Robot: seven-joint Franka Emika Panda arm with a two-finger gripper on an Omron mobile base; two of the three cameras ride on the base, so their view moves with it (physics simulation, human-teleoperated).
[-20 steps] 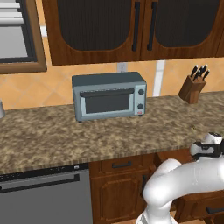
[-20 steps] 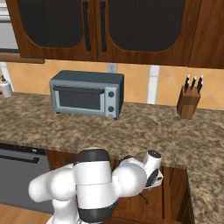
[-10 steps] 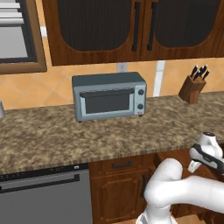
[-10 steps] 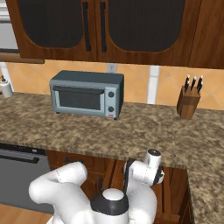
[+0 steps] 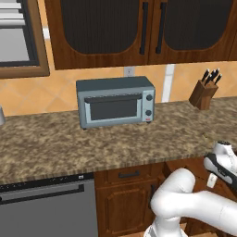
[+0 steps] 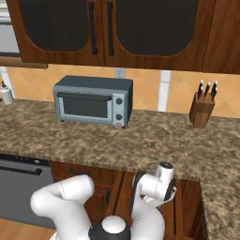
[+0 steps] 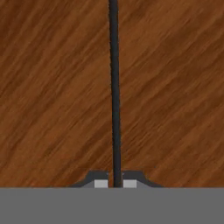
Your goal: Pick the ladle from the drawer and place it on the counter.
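Right now the pincer (image 7: 115, 183) is closing on the thin handle of the ladle (image 7: 114, 87), with its two finger tips (image 7: 101, 183) sitting on either side of the dark rod. Ahead of the pincer, the handle is running straight away over the reddish-brown wooden floor of the drawer (image 7: 52, 96); I cannot tell where its bowl is lying. Seen from behind, the arm is reaching down below the thick front edge of the counter (image 6: 93, 145). Up beyond the pincer, a grey toaster oven (image 5: 115, 102) and a knife block (image 6: 202, 108) are standing on the speckled stone, well apart from each other
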